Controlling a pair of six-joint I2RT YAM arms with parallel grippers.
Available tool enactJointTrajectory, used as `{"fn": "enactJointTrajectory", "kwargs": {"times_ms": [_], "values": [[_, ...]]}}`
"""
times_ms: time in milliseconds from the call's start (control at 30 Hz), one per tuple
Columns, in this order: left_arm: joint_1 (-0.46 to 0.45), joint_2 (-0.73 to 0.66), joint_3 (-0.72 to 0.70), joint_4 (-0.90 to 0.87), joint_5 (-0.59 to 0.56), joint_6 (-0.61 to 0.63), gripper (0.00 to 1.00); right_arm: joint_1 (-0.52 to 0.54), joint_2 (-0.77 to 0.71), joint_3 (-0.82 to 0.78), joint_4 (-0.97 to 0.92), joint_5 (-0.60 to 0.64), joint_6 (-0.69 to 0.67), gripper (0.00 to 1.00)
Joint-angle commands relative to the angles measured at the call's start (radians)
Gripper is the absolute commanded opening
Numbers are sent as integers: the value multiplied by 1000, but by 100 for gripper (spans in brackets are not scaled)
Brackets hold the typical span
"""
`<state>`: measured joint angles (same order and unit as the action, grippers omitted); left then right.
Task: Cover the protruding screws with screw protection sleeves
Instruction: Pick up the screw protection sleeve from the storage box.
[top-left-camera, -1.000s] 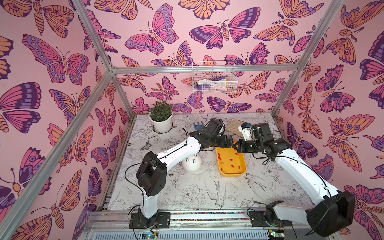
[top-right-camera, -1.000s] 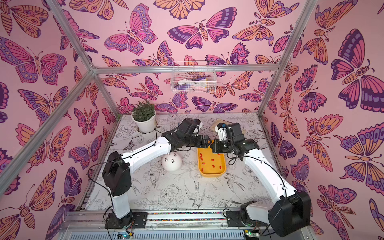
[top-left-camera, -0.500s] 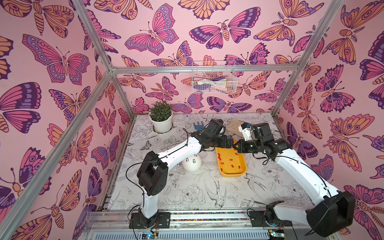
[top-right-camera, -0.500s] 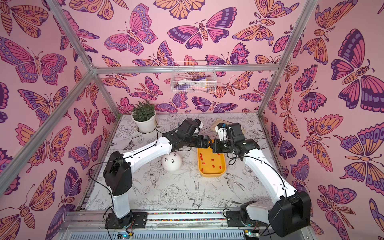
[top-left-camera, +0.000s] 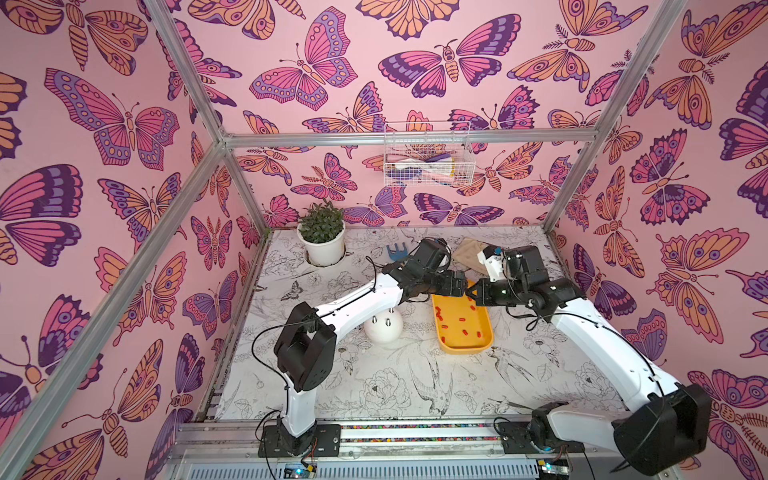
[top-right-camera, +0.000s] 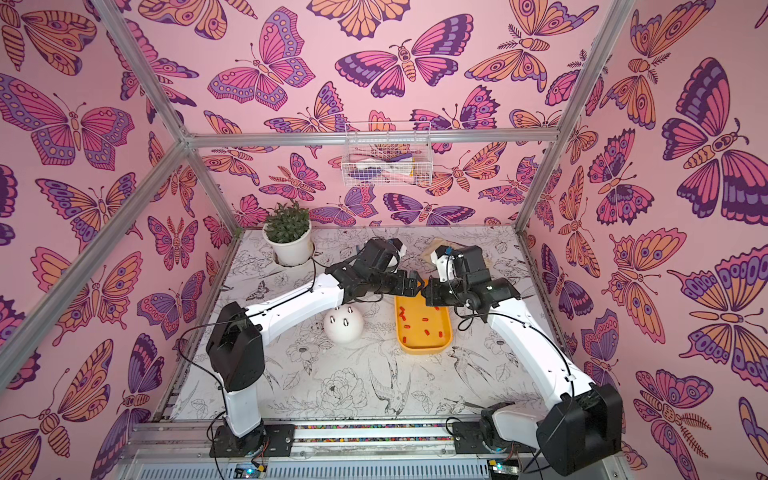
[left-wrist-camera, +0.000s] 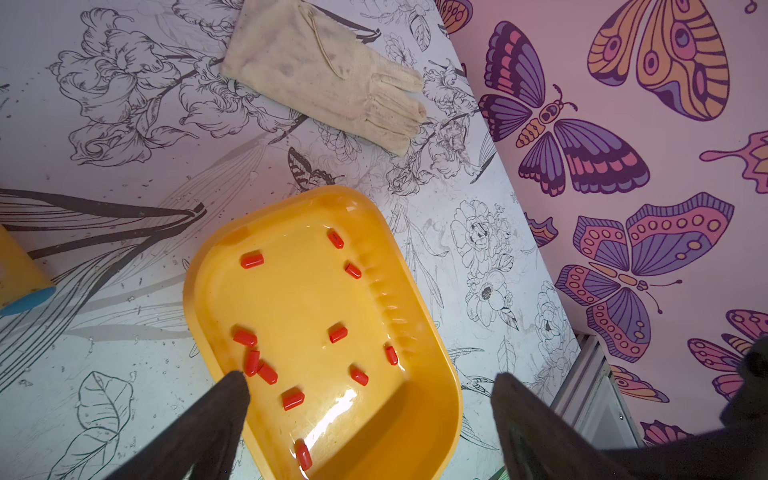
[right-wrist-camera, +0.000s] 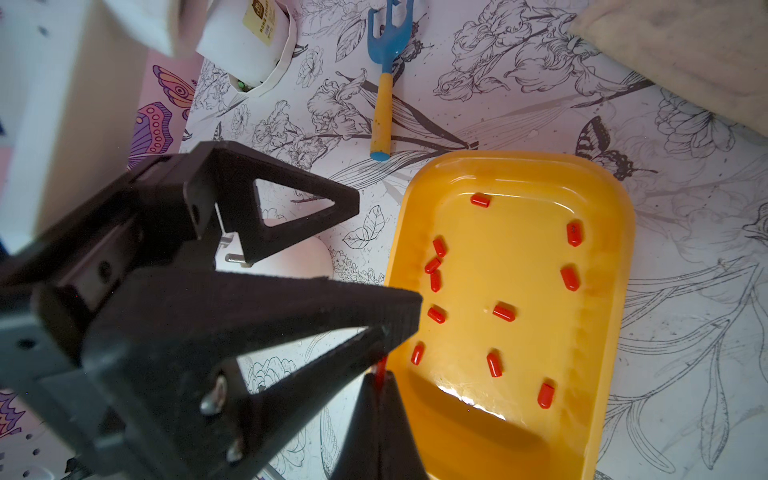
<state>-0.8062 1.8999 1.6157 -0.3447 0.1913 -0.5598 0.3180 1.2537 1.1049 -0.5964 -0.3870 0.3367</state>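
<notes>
Left fingers (left-wrist-camera: 208, 424) apart, right fingers (right-wrist-camera: 374, 424) clamped on red sleeve (right-wrist-camera: 380, 366), tips nearly touching above far rim of yellow tray (top-left-camera: 465, 348); dome (top-left-camera: 384, 334) with bare screws (top-left-camera: 388, 322) near its left edge.

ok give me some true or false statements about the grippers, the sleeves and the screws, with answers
1. The right gripper is shut on a red sleeve. True.
2. The left gripper is shut. False: its jaws stand wide open above the yellow tray.
3. The screws on the white dome wear sleeves. False: those in view are bare.
4. A glove lies on the table, outside the tray. True.
5. The blue fork lies in the tray. False: it lies on the table.
</notes>
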Motion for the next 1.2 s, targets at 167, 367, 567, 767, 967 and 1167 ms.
{"fn": "enactJointTrajectory", "kwargs": {"times_ms": [167, 367, 567, 767, 967, 1167], "values": [[-11, 14, -27, -34, 0, 3, 93, -15, -27, -2, 19, -7, 0, 3], [-11, 11, -29, -34, -1, 5, 93, -16, -28, -1, 19, -7, -1, 3], [-11, 11, -31, -35, -3, 4, 93, -17, -30, -2, 21, -5, -1, 3], [-13, 8, -31, -36, -3, 4, 93, -19, -29, -4, 21, -7, -2, 2], [-14, 7, -34, -36, -5, 3, 92, -22, -29, -4, 22, -7, -2, 2], [-14, -6, -33, -36, -19, 3, 93, -24, -29, -8, 18, -8, -8, 2]]}}
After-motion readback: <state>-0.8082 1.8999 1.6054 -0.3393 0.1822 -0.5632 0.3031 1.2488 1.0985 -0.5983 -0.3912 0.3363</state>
